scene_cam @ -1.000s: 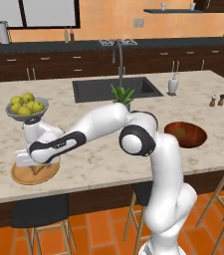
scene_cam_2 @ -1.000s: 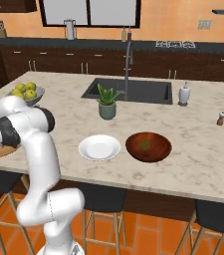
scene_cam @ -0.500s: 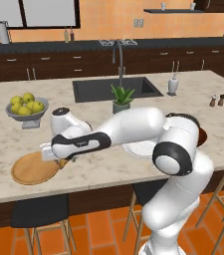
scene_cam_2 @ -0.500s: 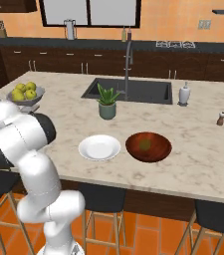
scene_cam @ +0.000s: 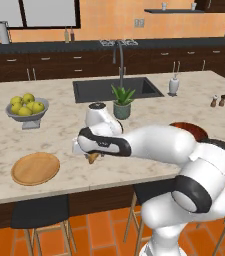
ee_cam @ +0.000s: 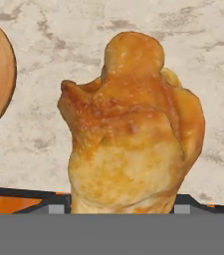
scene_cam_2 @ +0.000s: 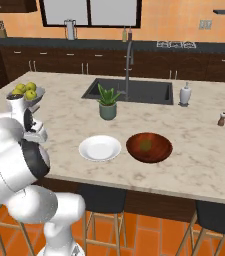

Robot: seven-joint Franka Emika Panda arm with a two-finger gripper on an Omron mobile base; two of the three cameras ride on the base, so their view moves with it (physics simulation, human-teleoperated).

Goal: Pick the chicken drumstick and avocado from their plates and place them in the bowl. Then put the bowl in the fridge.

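Item one, gripper (scene_cam: 92,156): I see it hanging above the marble counter (scene_cam: 59,135), jaws part-open and closed on the chicken drumstick (ee_cam: 133,134), which stands lifted clear of the stone.

Item two, wooden plate (scene_cam: 35,168): bare, on the counter just to the left of the gripper, near the front edge.

Item three, white plate (scene_cam_2: 100,148): on the counter beside the wooden bowl (scene_cam_2: 149,147).

Item four, avocado (scene_cam_2: 145,145): I make out a small greenish shape lying inside the bowl.

Item five, grey fruit bowl (scene_cam: 27,111): holds yellow-green fruits, farther back.

Item six, potted plant (scene_cam: 122,102): by the sink (scene_cam: 116,89).
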